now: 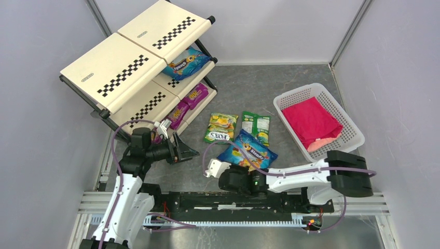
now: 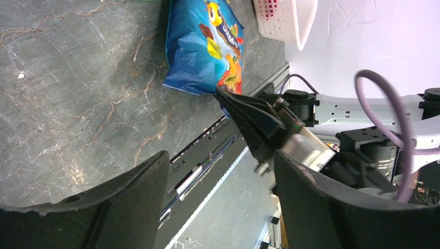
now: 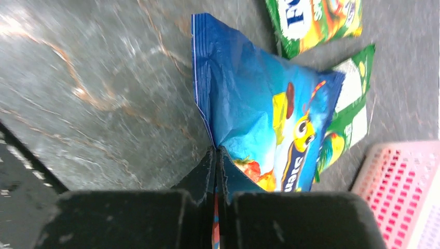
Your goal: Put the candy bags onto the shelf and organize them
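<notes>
Right fingers (image 3: pixel 215 155) clamp shut on the blue candy bag (image 3: pixel 259 98) at its near corner, its length running away from them; the shelf (image 1: pixel 124 72) stands leftward, by the wide-open left fingers (image 1: pixel 186 146).

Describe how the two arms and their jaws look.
The left arm and right arm have white links, black joint housings and a looping purple cable each. Black, wedge-shaped jaws. A small green light glows on the right arm's wrist.

Blue candy bag (image 1: pixel 185 63) and magenta bags (image 1: pixel 197 96) on the tiers, half hidden under shelf panels (image 1: pixel 117 70).
</notes>
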`<control>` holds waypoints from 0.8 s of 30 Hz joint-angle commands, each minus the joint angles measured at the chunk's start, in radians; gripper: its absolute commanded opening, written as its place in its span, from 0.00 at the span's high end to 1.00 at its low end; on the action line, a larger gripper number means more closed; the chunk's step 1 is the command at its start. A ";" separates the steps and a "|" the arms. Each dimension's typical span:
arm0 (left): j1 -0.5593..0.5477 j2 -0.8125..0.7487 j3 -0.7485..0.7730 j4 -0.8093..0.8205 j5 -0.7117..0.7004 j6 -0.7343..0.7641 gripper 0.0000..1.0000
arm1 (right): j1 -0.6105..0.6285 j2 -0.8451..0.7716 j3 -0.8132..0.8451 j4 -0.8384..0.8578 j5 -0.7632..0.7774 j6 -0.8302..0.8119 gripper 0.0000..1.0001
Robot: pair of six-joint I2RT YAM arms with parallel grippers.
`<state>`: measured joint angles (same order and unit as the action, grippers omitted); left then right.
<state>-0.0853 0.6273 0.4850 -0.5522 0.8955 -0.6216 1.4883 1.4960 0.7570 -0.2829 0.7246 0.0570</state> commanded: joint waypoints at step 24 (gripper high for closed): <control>-0.028 0.046 -0.050 -0.002 -0.094 -0.048 0.05 | -0.025 -0.042 0.175 0.512 -0.211 -0.209 1.00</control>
<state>-0.1158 0.6392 0.4549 -0.5137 0.8551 -0.6212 1.4651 1.4773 0.8589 0.0826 0.5377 -0.1108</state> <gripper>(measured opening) 0.972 0.006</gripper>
